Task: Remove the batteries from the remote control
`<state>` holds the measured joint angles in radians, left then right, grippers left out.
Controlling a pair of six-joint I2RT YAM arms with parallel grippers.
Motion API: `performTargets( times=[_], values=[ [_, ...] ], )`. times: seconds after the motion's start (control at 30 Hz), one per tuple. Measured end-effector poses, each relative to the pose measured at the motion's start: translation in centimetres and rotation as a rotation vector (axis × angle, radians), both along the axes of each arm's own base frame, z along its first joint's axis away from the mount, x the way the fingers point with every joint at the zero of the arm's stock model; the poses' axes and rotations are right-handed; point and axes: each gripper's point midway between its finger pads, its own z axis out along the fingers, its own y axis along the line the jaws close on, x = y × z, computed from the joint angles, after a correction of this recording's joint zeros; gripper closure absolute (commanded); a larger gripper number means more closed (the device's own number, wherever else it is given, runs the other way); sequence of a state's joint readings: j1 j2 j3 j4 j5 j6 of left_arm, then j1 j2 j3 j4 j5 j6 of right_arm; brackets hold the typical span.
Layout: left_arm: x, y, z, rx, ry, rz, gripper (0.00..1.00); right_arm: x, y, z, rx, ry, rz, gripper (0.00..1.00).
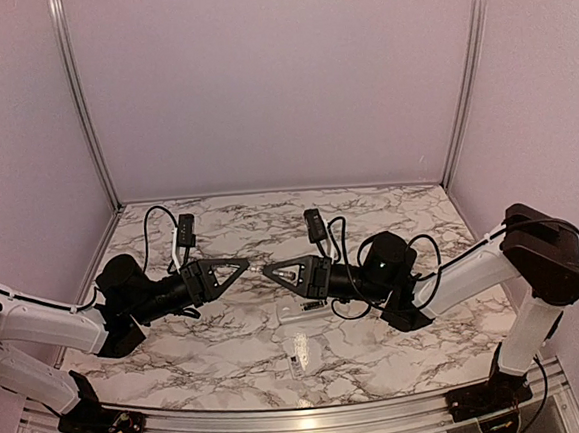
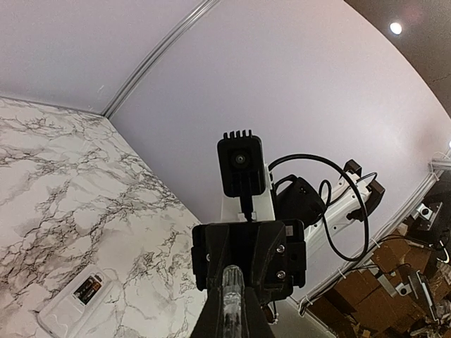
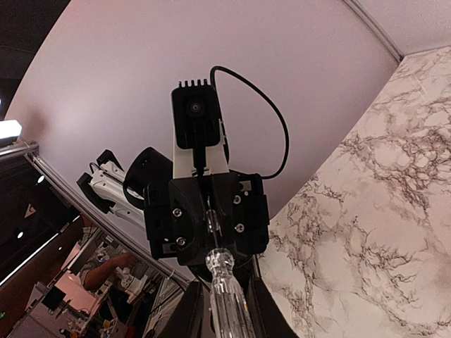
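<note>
Two batteries (image 2: pixel 88 289) lie in the remote control (image 2: pixel 56 318) below the right jaws.

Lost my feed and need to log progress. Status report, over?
Left claw shut, tip to tip with right claw; clear-handled tool between them. Batteries seated in remote on table. Compartment uncovered.

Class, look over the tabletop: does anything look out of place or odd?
Yes. The remote control lies back-up with its recess uncovered and the batteries exposed inside. A small pale piece, possibly its cover, lies apart from it, nearer the table's front edge.
</note>
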<state>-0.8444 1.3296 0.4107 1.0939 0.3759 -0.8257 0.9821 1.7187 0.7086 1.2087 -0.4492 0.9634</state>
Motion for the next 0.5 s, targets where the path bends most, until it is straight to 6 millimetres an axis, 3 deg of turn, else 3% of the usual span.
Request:
performTargets(
  times=[0.4,0.5],
  values=[
    [0.19,-0.24,0.50,-0.007,-0.009,-0.001,1.00,0.18,-0.19,0.56,-0.002,-0.032,-0.022,1.00],
    [0.21,-0.30,0.60,-0.008,-0.010,-0.002,0.99,0.25,-0.28,0.71,-0.006,-0.040,-0.030,1.00]
  ],
)
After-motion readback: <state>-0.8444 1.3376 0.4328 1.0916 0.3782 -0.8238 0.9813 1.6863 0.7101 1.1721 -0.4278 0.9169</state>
